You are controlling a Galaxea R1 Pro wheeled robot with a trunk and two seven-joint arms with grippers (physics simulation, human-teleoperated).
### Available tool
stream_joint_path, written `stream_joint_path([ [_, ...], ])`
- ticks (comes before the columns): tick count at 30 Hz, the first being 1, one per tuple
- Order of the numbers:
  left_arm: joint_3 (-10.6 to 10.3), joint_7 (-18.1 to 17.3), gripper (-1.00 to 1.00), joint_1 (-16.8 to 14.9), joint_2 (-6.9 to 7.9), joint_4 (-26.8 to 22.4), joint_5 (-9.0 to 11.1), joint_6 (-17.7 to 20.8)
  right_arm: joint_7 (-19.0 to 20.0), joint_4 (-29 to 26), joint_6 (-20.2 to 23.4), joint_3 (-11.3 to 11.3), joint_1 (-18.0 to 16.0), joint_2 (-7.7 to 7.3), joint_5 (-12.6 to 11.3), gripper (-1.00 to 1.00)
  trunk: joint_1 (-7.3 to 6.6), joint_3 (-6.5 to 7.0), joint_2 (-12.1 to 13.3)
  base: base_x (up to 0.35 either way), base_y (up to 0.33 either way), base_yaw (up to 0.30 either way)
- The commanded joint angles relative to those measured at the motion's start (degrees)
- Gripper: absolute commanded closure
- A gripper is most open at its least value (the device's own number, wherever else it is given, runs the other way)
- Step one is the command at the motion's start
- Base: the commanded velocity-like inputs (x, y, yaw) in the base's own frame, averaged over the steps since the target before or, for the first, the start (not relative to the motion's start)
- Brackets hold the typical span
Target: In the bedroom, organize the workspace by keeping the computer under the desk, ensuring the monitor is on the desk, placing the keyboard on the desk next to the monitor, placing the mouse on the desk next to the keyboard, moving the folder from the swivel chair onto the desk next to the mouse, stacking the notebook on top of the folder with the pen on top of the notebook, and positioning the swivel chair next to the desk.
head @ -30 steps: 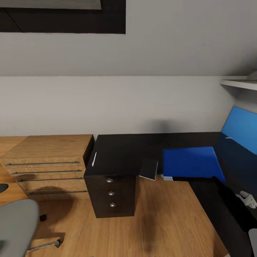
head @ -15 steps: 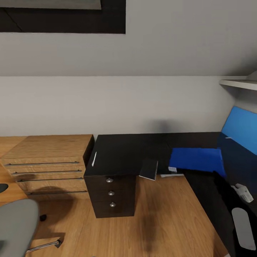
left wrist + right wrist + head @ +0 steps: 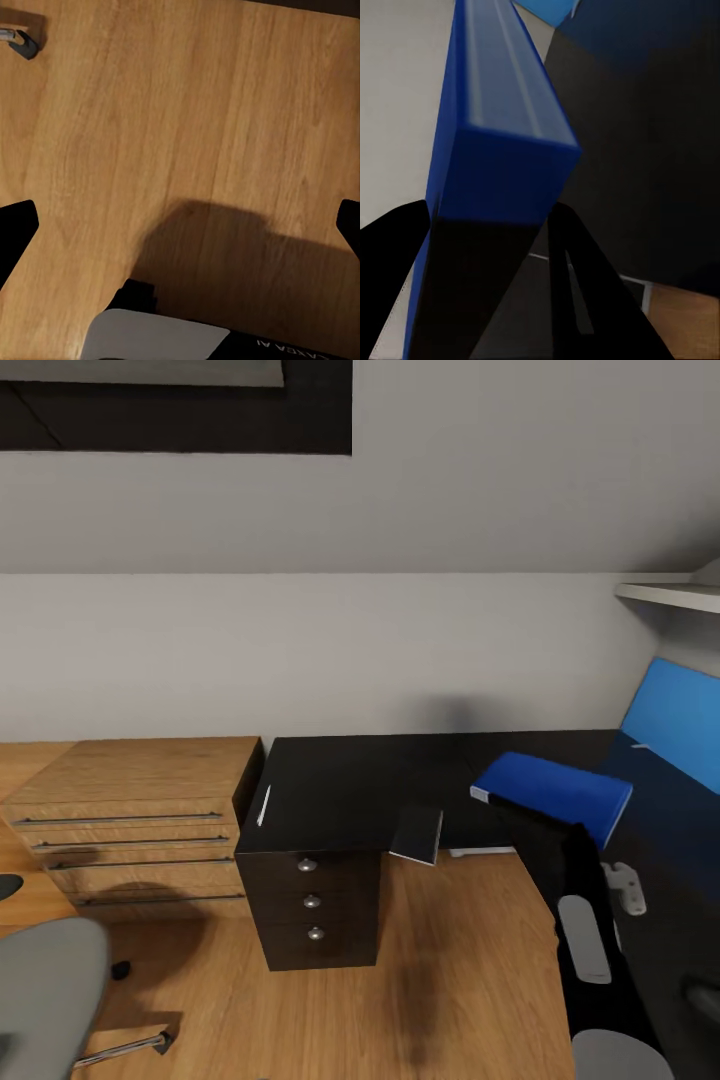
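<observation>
**Folder in hand over the desk, stacking still to do**

Nearest me, the grey swivel chair (image 3: 45, 1000) sits at the lower left on the wood floor, well apart from the desk (image 3: 340, 790) — it is not yet in place. My left gripper (image 3: 180, 225) hangs spread over bare floor. My right gripper (image 3: 495, 247) pinches the blue folder (image 3: 555, 792), tilted above the desk's corner. Further left on the black top, the small grey notebook (image 3: 417, 834) overhangs the front edge, and the pale pen (image 3: 264, 806) lies near the left end. I judge the folder nearly delivered; notebook, pen and chair remain.
</observation>
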Motion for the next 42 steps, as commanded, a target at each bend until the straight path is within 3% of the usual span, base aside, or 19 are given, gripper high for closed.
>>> stream_joint_path([
  [1, -0.49, 0.31, -1.0, -0.05, 0.02, -0.02, 0.49, -0.24, -0.01, 0.04, -0.36, 0.05, -0.06, 0.28, -1.49, 1.0, 0.0, -0.06, -0.04, 0.0, 0.0, 0.0],
  [5, -0.49, 0.31, -1.0, -0.04, 0.01, -0.02, 0.49, -0.24, 0.02, 0.19, -1.53, 0.07, -0.08, 0.64, -3.23, 1.0, 0.0, -0.06, -0.04, 0.0, 0.0, 0.0],
  [7, -0.5, 0.31, -1.0, -0.02, 0.01, -0.02, 0.49, -0.24, -0.04, 0.27, -4.3, 0.07, -0.08, 0.79, -3.6, 1.0, 0.0, -0.06, -0.04, 0.0, 0.0, 0.0],
  [15, -0.5, 0.31, -1.0, -0.05, 0.01, -0.02, 0.49, -0.24, -0.06, 1.87, -7.03, 0.07, -0.08, 0.84, -3.77, 1.0, 0.0, -0.06, -0.04, 0.0, 0.0, 0.0],
  [25, -0.5, 0.31, -1.0, -0.06, 0.01, -0.02, 0.54, -0.24, -0.01, 8.84, -9.34, -0.44, -0.08, 0.13, -4.24, 1.0, 0.0, -0.06, -0.04, 0.0, 0.0, -0.007],
  [29, -0.5, 0.31, -1.0, -0.06, 0.01, -0.02, 0.52, -0.24, -0.04, 9.23, -11.68, -0.45, -0.08, 0.1, -4.3, 1.0, 0.0, -0.06, -0.04, 0.0, 0.0, -0.185],
  [42, -0.5, 0.31, -1.0, -0.05, 0.01, -0.02, 0.5, -0.24, -0.04, 9.29, -12.01, -0.46, -0.08, 0.1, -4.32, 1.0, 0.0, -0.06, -0.04, 0.0, 0.0, -0.225],
])
